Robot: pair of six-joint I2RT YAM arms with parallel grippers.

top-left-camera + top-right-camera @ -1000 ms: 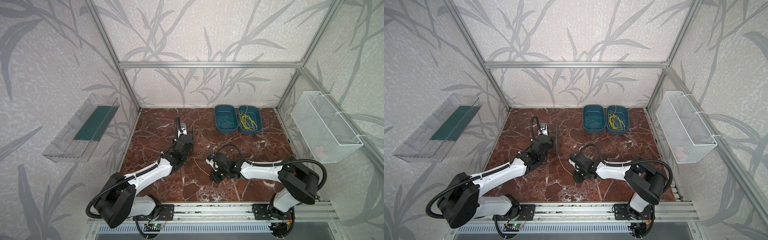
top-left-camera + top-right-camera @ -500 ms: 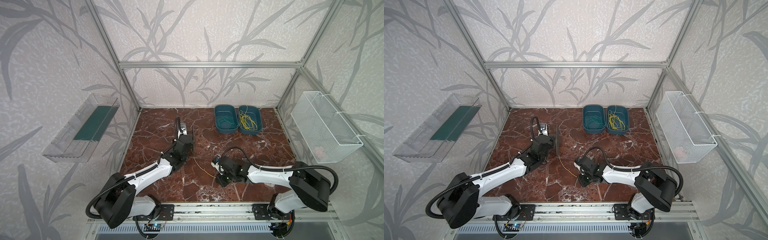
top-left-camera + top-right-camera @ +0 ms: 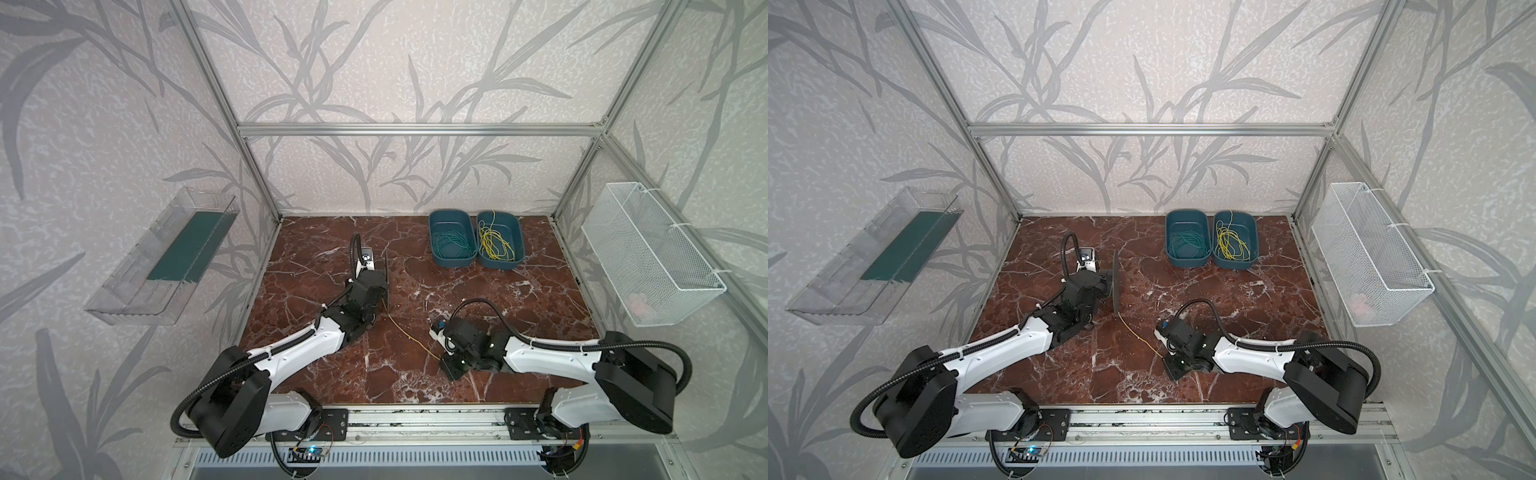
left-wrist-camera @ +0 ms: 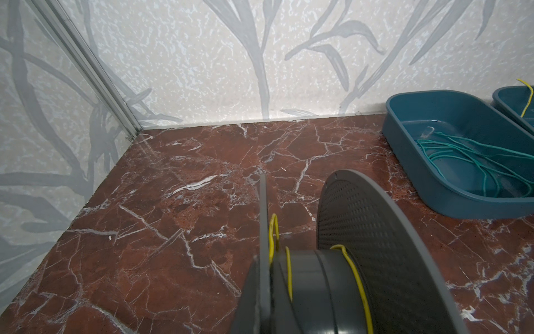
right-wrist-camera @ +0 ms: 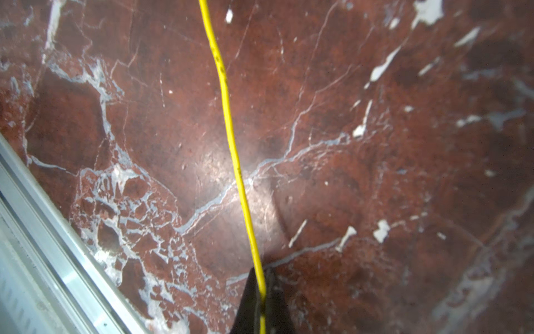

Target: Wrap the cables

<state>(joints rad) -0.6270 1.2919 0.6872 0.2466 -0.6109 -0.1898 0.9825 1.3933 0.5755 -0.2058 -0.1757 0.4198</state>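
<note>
A thin yellow cable (image 5: 231, 138), light and limp by its look, runs nearly straight from the right fingers (image 5: 248, 297) (pressed together, pinching it) across the marble desk (image 3: 332, 257) to a grey spool (image 4: 361, 231). The left fingers (image 3: 1104, 279), closed, hold that spool on edge, a turn or two round its hub. Probably slippery — best pinched just ahead of the right fingers.

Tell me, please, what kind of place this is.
Probably a robot test cell: an aluminium frame encloses a marble-patterned tabletop, with the left arm and right arm mounted at its front edge.
</note>
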